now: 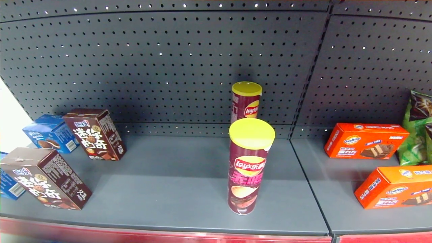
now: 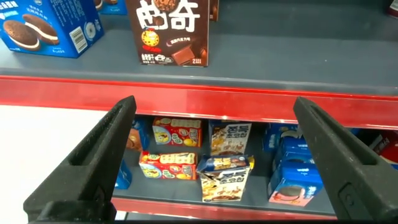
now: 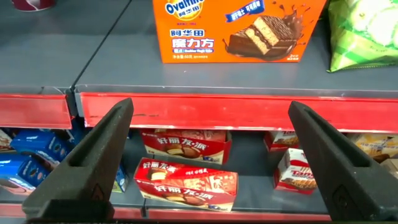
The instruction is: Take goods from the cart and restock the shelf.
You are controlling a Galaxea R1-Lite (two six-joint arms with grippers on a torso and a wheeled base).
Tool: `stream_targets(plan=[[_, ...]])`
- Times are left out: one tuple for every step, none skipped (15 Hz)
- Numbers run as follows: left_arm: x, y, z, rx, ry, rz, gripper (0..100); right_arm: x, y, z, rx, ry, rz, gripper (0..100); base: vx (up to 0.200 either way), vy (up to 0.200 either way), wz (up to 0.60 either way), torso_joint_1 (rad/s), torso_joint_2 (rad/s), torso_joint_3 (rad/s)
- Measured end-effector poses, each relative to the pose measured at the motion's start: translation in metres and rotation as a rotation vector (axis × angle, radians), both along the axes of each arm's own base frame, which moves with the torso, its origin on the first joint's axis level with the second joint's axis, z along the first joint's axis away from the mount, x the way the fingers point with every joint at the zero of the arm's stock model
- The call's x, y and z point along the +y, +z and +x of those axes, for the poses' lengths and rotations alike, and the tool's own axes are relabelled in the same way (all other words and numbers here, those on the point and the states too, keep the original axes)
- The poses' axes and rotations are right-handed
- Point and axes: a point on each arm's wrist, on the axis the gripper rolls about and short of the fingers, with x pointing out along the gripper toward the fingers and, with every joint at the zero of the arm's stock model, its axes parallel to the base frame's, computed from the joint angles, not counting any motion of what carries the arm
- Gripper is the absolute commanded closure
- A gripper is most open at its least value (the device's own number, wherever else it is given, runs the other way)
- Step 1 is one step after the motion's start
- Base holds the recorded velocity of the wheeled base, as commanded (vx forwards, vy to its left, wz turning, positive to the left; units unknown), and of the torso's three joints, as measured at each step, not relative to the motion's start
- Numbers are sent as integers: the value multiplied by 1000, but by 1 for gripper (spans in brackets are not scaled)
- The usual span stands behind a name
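Left gripper (image 2: 213,102) and right gripper (image 3: 210,104) sit jaws apart (nothing held); I see the rear can (image 1: 245,101) behind the front chip can (image 1: 248,165).

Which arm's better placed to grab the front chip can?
Right, probably. The right gripper sits before the front orange box, with the base of the front chip can also in its view. The left gripper faces the front brown box, farther from the can. Both are open.
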Motion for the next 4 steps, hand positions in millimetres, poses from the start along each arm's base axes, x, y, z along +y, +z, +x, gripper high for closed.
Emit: stream_targets(plan=[[0, 0, 0, 0, 1, 0, 0, 0, 0, 0, 0, 0, 0, 0, 0, 0, 0, 0, 0, 0], [0, 0, 0, 0, 1, 0, 0, 0, 0, 0, 0, 0, 0, 0, 0, 0, 0, 0, 0, 0], [0, 0, 0, 0, 1, 0, 0, 0, 0, 0, 0, 0, 0, 0, 0, 0, 0, 0, 0, 0], [0, 0, 0, 0, 1, 0, 0, 0, 0, 0, 0, 0, 0, 0, 0, 0, 0, 0, 0, 0]])
